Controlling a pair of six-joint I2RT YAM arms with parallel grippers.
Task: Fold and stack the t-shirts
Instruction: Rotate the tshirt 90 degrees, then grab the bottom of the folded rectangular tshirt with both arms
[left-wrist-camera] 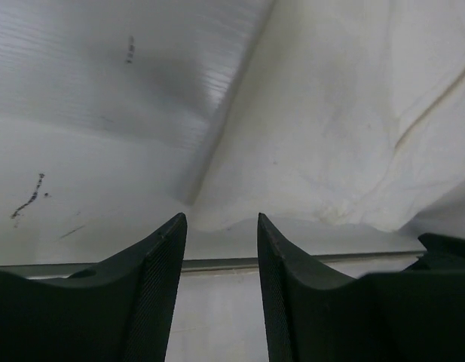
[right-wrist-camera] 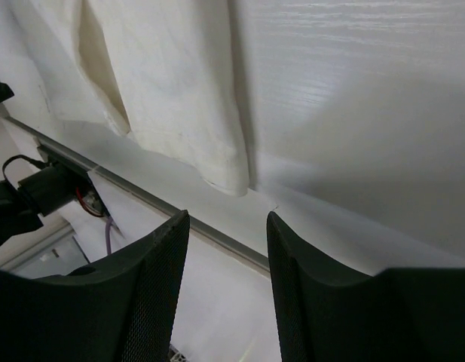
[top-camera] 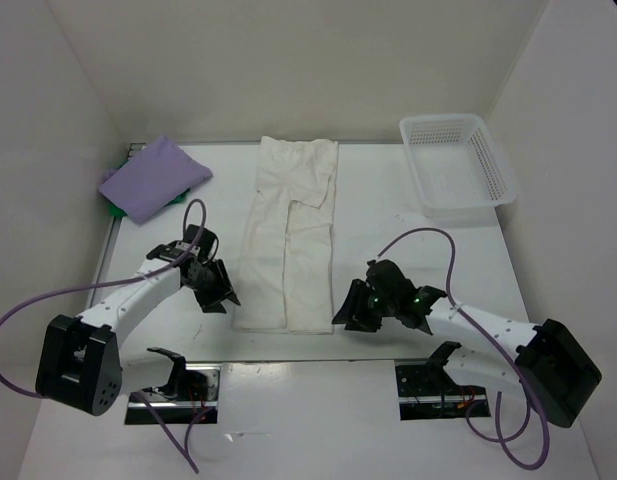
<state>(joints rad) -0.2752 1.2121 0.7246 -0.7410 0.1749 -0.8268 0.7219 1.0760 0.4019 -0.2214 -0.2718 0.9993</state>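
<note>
White t-shirt (top-camera: 291,235): folded lengthwise into long strip, flat on white counter (top-camera: 388,215), running from far edge toward near edge. Light purple t-shirt (top-camera: 153,178): folded, at far left corner, resting on green t-shirt (top-camera: 115,209); only sliver of green shows near left edge. White mesh basket (top-camera: 458,165): far right corner, well apart from shirts. Left hand (top-camera: 220,292): just beside strip's near left corner. Right hand (top-camera: 346,308): just beside strip's near right corner. Purple cable (top-camera: 428,232) loops above right arm.
</note>
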